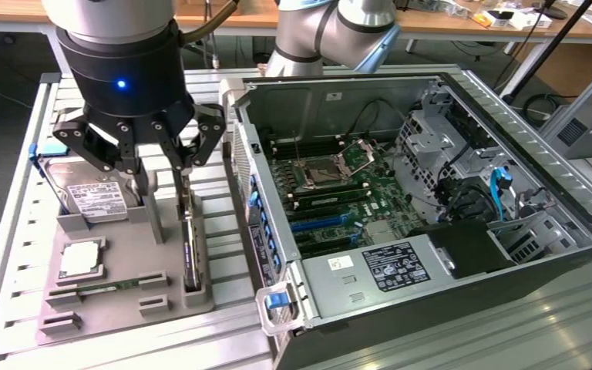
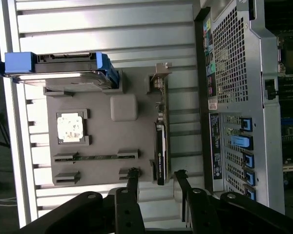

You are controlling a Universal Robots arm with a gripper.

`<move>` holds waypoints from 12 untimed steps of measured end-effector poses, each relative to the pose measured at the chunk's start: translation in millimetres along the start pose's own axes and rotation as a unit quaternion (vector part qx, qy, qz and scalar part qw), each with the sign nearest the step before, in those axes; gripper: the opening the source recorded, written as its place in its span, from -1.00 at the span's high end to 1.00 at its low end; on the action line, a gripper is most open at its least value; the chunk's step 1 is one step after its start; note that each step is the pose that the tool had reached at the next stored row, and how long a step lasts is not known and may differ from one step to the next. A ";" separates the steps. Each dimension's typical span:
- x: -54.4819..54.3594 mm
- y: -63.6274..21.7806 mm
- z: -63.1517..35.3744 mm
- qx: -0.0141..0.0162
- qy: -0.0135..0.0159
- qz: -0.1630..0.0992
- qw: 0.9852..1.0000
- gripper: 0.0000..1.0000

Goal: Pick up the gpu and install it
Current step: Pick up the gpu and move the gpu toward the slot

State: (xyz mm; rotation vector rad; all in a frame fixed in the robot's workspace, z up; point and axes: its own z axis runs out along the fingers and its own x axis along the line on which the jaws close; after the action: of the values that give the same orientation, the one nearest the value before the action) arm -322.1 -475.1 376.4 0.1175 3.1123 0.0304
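Gripper (image 1: 160, 185) is hovering over the matte grey tray (image 1: 121, 308), black jaws standing apart, gripping nothing. Gpu (image 2: 160, 151), a thin black slab, is sitting edge-on in its tray slot beside the open steel case (image 1: 543, 254).

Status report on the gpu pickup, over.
Open gripper over the gpu. Card edge-on in the gray tray, not gripped. Beside it, apart, the hard drive.

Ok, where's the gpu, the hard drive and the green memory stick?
gpu (image 1: 189, 250): exterior view, top edge of the upright card.
hard drive (image 1: 96, 199): exterior view, its silver label face.
memory stick (image 2: 97, 157): wrist view, middle of the green strip.
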 end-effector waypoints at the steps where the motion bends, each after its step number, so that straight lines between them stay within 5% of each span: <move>1: -0.2 0.0 0.8 0.000 0.000 0.000 1.000 0.16; 12: -0.4 -0.3 6.3 0.000 0.000 0.000 1.000 0.16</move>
State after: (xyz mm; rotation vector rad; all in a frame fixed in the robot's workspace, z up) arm -321.6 -475.3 370.2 0.1175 3.1123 0.0303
